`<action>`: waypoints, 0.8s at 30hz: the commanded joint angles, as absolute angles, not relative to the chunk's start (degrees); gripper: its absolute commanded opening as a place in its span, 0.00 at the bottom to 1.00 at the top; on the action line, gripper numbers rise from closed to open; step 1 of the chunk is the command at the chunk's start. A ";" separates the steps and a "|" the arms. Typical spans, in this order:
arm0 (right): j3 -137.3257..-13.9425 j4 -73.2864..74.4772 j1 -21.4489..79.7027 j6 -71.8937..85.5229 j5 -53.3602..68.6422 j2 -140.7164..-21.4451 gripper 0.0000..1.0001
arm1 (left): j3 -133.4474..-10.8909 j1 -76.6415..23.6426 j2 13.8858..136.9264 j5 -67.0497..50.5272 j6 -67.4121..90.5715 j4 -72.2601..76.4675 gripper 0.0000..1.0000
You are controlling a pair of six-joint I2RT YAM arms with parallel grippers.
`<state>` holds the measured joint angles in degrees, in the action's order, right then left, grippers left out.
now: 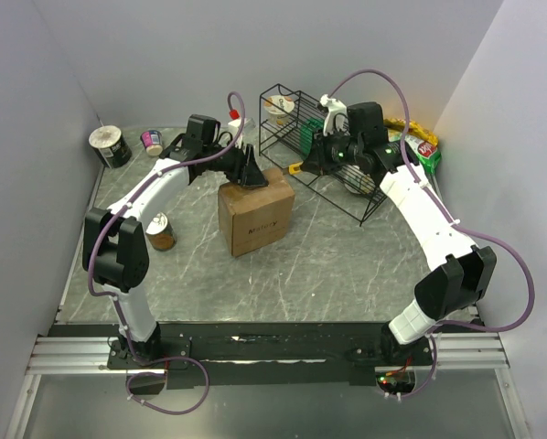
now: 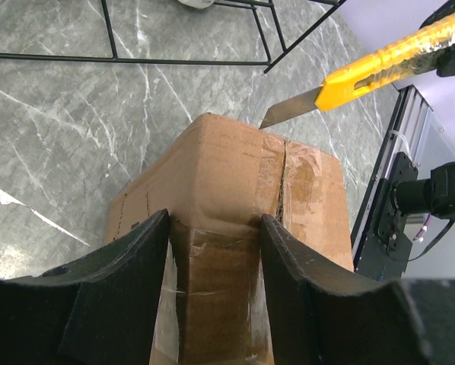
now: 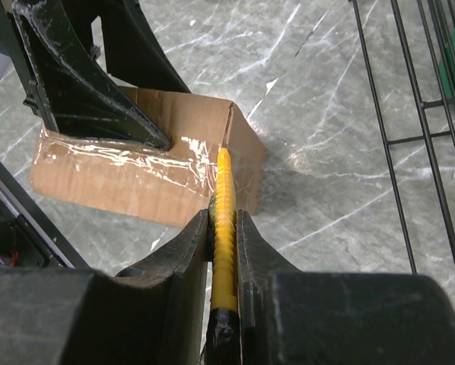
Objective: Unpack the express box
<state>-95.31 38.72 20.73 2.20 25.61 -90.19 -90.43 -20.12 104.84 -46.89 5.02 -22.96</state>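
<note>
The express box (image 1: 255,219) is a brown cardboard carton with clear tape along its top seam, standing mid-table. My left gripper (image 1: 252,174) grips the box's far top edge between its fingers. In the left wrist view (image 2: 214,220) the taped strip of the box (image 2: 235,167) lies between the fingers. My right gripper (image 1: 312,163) is shut on a yellow utility knife (image 1: 294,168) with its blade out. In the right wrist view the gripper (image 3: 224,213) holds the knife (image 3: 225,182) with its tip at the edge of the box (image 3: 98,179), by the tape. The knife (image 2: 380,65) hovers just past the box's corner.
A black wire rack (image 1: 370,206) stands right of the box, behind the right gripper. A tin can (image 1: 161,231) stands left of the box. A dark round tin (image 1: 111,146) and a small cup (image 1: 151,142) sit at the back left. A green packet (image 1: 426,151) lies at the back right.
</note>
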 commanded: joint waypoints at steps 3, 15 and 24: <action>-96.33 46.40 20.92 1.23 28.92 -88.77 0.00 | -86.66 -21.44 109.25 -38.67 3.95 -29.62 0.50; -99.84 54.75 20.30 -3.42 30.15 -88.86 0.00 | -86.04 -21.45 108.54 -37.79 3.78 -29.44 0.49; -100.99 59.50 19.95 -6.33 30.85 -88.95 0.00 | -85.43 -21.45 108.19 -37.79 3.69 -29.09 0.49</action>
<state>-98.65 52.34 20.08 -4.23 28.01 -90.15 -89.47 -20.18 104.33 -46.37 5.45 -21.98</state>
